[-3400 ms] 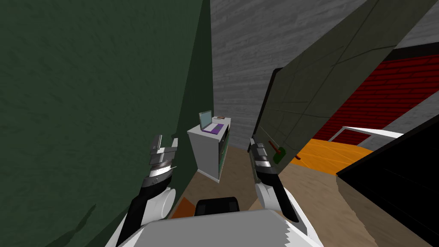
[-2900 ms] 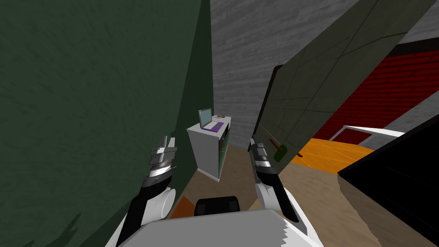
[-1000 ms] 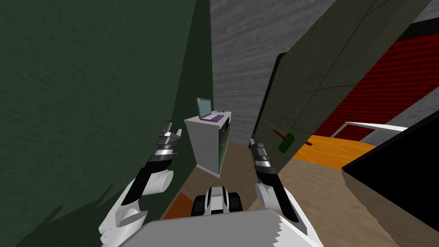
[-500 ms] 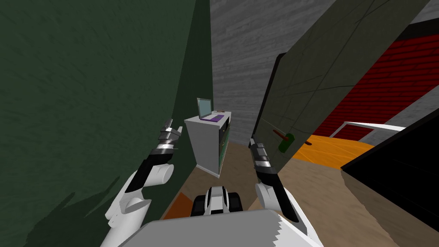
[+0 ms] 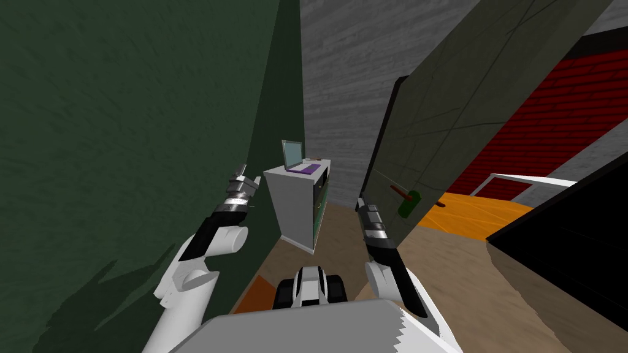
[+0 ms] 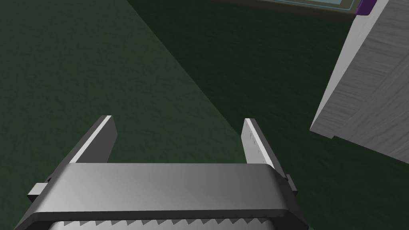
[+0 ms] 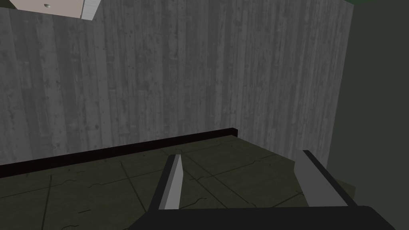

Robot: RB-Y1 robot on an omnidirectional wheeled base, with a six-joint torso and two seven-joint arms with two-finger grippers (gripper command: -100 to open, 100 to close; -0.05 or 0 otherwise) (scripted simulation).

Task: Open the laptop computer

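Seen from the left wrist camera, the laptop (image 6: pixel 303 4) is cut off by the picture's edge, leaving a strip of screen frame and one purple corner where it meets the white cabinet (image 6: pixel 371 80), itself cropped. In the head view, a small brown item (image 5: pixel 314 159) behind the laptop is too small to identify.
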